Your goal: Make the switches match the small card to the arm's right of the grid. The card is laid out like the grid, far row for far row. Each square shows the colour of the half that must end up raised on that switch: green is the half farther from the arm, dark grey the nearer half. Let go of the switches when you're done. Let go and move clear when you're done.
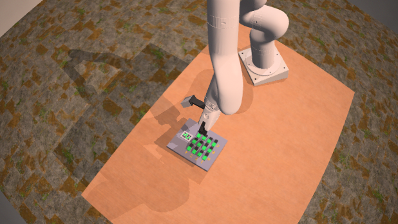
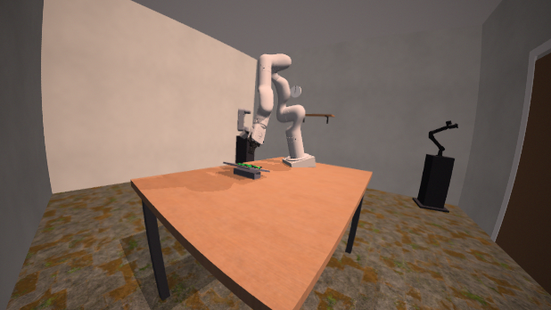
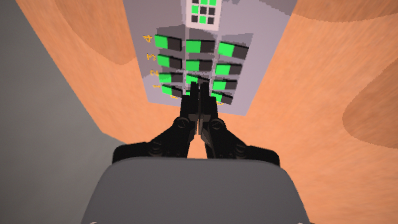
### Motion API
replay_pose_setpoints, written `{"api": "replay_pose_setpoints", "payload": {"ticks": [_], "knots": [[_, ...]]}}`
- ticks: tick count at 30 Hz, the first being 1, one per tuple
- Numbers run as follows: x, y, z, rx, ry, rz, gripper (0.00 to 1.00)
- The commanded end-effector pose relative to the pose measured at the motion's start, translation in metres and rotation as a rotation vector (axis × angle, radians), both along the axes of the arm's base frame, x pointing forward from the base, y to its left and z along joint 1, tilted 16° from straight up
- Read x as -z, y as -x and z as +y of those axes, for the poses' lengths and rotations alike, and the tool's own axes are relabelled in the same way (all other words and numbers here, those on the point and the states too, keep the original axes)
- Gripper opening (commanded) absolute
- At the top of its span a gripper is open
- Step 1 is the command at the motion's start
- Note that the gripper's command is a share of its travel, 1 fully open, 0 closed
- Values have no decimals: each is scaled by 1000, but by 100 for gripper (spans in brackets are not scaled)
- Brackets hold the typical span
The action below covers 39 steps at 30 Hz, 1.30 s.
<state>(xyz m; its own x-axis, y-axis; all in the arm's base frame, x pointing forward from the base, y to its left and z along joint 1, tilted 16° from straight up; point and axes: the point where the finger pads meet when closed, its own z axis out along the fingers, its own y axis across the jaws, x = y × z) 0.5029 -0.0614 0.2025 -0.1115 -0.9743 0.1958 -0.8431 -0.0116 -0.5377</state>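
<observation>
While tool (image 3: 199, 90) hangs closed, empty, over grid (image 1: 215, 157): twelve switches, one card (image 1: 186, 136), one arm (image 1: 224, 61).

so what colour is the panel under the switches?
Light grey-lilac panel, with orange row marks along one edge; clearest in the wrist view.

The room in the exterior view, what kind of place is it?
Probably a robot test room or lab: a white arm is bolted to a wooden table carrying a switch panel, and a second black arm stands on a pedestal.
</observation>
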Motion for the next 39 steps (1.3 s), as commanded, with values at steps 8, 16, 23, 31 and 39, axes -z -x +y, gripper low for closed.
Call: {"api": "replay_pose_setpoints", "payload": {"ticks": [8,16,23,31,39], "knots": [[3,3,2,58,31,171,0],[7,4,19,51,-17,250,0],[8,2,32,40,-52,282,0],[14,0,31,39,-54,283,0],[34,-6,26,39,-54,283,0]]}}
